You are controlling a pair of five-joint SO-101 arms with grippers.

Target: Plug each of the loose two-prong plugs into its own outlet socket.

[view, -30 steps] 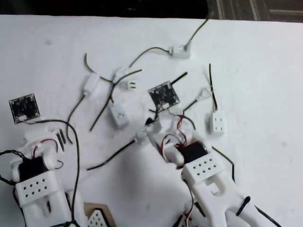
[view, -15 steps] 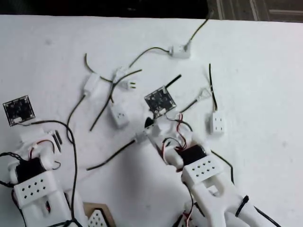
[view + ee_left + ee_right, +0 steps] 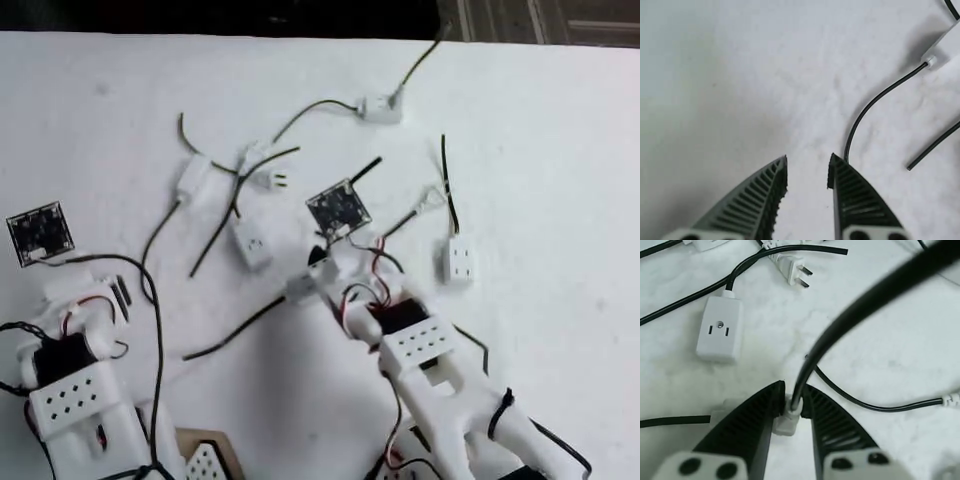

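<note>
**Left gripper** (image 3: 808,172): It is hanging low over bare table (image 3: 560,150) at the left of the layout. Its fingers are standing a little apart and gripping nothing. A thin black cable (image 3: 865,112) is running past just beside one fingertip.

**Socket** (image 3: 720,331): This white block is lying face up on its own lead, slots showing, near the right arm's fingers on their left.

**Loose plug** (image 3: 789,266): It is lying on its side just beyond the socket with both prongs bare. A black cord is lying across its cord end.

**Right gripper** (image 3: 792,402): It is pinching a held plug (image 3: 786,424) at the middle of the table, fingers clamped on the white body. The plug's cord (image 3: 865,295) is arching up past the camera. The fingers are hiding the prongs, so their facing cannot be told.

**Second socket** (image 3: 459,260): It is lying face up, well apart to the right.

**Handling note (judgement):** The step in hand is seating the held plug, probably in the nearer socket.
- The slots are facing upward, so the prongs should be coming straight down, squared to the slots before any push.
- The grip should be staying on the plug body, not the cord.
- The socket is small and unfixed, so it will likely skid under a sideways shove.
- Pressing vertically, or bracing the block with the free left gripper, would be helping.
</note>
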